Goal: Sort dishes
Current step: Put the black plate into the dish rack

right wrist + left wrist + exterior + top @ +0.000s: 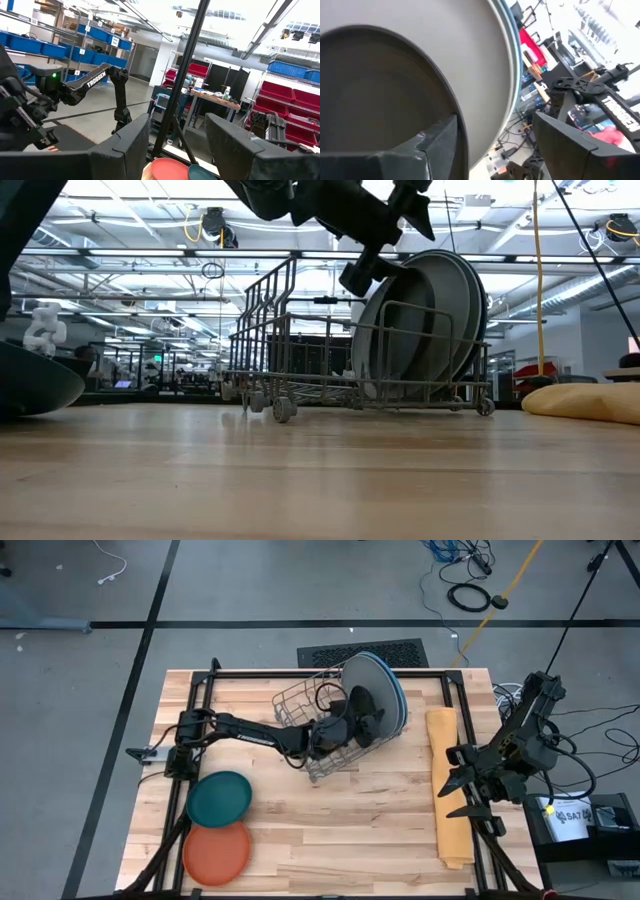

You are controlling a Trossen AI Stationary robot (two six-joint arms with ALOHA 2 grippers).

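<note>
Three large plates stand on edge in the grey wire rack point(300, 705): a grey one point(470, 60) in front and two blue ones point(397, 690) behind it. A smaller black plate point(375, 90) stands in front of the grey one. My left gripper point(362, 720) is open at these plates from above. One finger point(440, 145) lies before the black plate's face and the other point(570, 145) is above the grey plate. A teal plate point(220, 797) and an orange plate point(217, 852) lie flat at the table's near left. My right gripper point(458, 797) is open and empty over the yellow cloth point(447, 790). My left gripper comes slanting down from the table's left onto the upper rims of the standing plates point(375, 275). One finger lies close against the black plate's face near its rim point(455, 125). I cannot tell whether it touches. The plates stand in the rack.
The wire rack stands at the table's far middle and tilts a little. The folded yellow cloth lies along the right side. Black frame bars point(200, 710) run along the left and right edges. Bare wood point(340, 830) lies between the flat plates and the cloth.
</note>
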